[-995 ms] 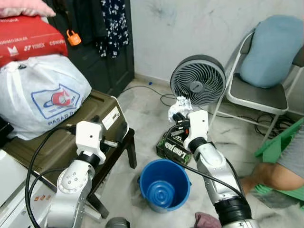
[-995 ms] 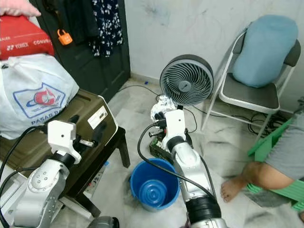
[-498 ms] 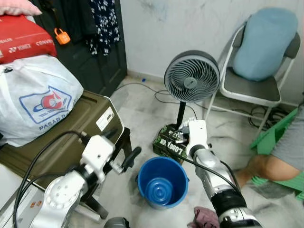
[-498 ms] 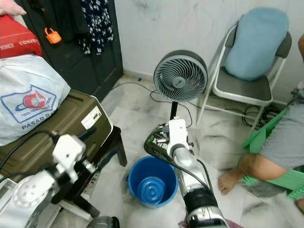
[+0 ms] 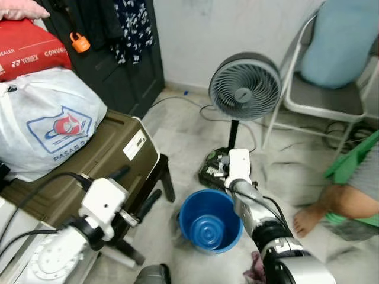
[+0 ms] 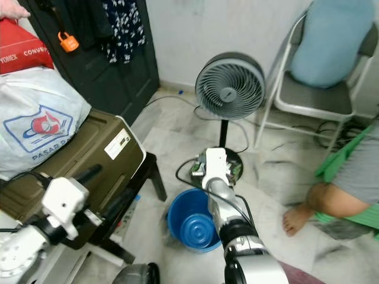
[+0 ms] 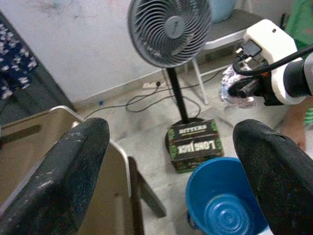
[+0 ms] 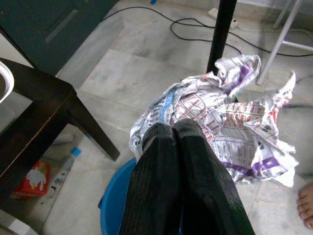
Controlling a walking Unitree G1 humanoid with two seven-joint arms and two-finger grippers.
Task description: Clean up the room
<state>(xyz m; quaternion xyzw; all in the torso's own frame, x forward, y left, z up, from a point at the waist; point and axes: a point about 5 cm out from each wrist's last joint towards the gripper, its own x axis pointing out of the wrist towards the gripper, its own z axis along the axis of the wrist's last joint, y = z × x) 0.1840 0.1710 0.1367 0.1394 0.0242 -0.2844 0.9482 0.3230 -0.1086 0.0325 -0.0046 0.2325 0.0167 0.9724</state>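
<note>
Pinching a crumpled newspaper [image 8: 230, 122] between its pressed-together fingers [image 8: 171, 181], the right claw [image 8: 178, 129] holds the wad above the far rim of a blue bucket [image 5: 210, 220] on the marble floor [image 5: 183, 136]. Just behind stands a green-and-black box [image 7: 194, 144] at the base of a grey fan [image 5: 244, 87]. The left claw [image 7: 171, 161] hangs spread wide beside an olive case [image 5: 89, 163] bearing a white bag [image 5: 50, 121]. A person's bare foot [image 5: 308, 219] rests near the bucket, below a folding chair [image 5: 323, 97].
</note>
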